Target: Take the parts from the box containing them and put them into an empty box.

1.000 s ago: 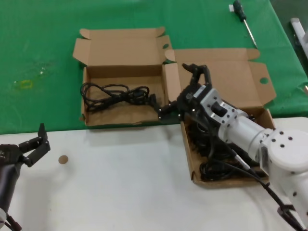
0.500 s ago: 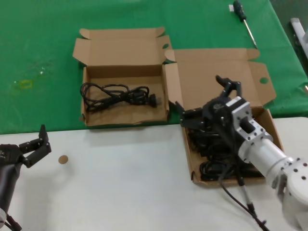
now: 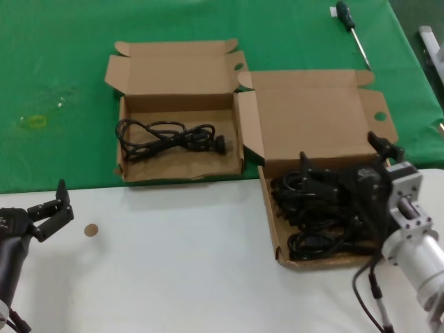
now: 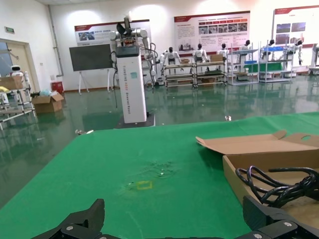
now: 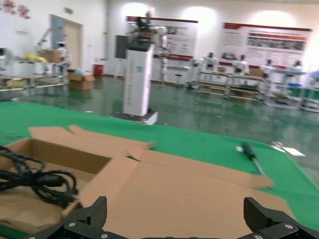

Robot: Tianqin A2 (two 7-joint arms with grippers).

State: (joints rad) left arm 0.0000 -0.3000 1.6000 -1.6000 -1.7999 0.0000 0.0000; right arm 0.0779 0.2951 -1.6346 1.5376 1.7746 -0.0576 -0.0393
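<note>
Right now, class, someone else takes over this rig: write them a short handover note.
Right gripper: open, empty, over the wider box, where a pile of cords remains.
Left gripper: open, parked near the table's left front edge.
Done: one cord bundle lies in the narrower box.
Left: move the remaining cords across, one bundle at a time. The screwdriver on the green cloth is not part of the job.

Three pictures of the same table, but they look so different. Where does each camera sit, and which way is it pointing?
Head view: on the robot's head, looking down at the table; shows the left gripper, open, and the right gripper over the wider box.
Left wrist view: on the left arm, facing across the green cloth toward the hall; its fingertips show.
Right wrist view: on the right arm, facing over the wider box's lid toward the hall; its fingertips show.
Shared: the narrower box holding a cord appears in all three.
</note>
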